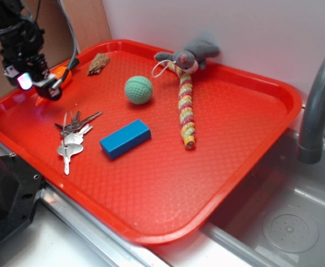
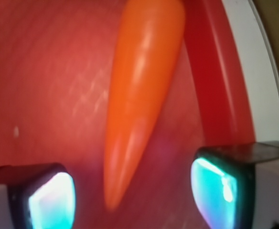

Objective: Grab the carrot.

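A smooth orange plastic toy carrot (image 2: 139, 90) is seen lying near the rim of the red plastic tray (image 1: 218, 128), its tip between the spread fingers (image 2: 51, 200). Probably light, stiff and slippery, it is best pinched across its thicker middle.

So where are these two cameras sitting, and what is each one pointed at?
Exterior: off the arm, above the red tray's near side, looking down across it; the black arm and gripper show top left, over the carrot.
Wrist: on the gripper, looking down at the tray; both fingertips flank the carrot's tip.
Shared: carrot, tray, gripper.
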Robot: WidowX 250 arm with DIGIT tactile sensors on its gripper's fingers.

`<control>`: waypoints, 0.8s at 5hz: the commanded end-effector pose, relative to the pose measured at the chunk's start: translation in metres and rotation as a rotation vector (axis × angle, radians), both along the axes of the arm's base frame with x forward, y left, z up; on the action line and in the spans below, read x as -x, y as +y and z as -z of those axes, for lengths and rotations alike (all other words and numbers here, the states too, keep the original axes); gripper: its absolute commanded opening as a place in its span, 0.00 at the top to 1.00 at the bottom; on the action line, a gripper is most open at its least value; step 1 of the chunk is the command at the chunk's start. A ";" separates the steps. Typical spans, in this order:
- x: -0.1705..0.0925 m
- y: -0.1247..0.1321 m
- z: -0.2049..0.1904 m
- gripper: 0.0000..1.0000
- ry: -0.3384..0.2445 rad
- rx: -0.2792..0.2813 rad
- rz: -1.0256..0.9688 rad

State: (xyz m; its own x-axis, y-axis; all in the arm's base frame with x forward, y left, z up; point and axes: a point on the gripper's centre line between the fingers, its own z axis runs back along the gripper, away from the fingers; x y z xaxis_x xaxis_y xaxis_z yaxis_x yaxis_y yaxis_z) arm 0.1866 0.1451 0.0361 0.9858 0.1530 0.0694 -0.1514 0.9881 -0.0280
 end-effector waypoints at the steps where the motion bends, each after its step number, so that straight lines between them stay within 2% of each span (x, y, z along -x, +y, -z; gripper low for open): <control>1: -0.033 0.004 0.017 0.00 -0.025 -0.019 -0.036; 3: -0.045 -0.028 0.024 0.00 0.063 -0.108 -0.051; 4: -0.043 -0.044 0.013 0.00 0.072 -0.119 -0.076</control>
State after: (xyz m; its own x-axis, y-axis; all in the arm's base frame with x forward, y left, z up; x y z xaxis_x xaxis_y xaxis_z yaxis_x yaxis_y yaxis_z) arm 0.2245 0.0993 0.0171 0.9728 0.2317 0.0039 -0.2310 0.9683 0.0952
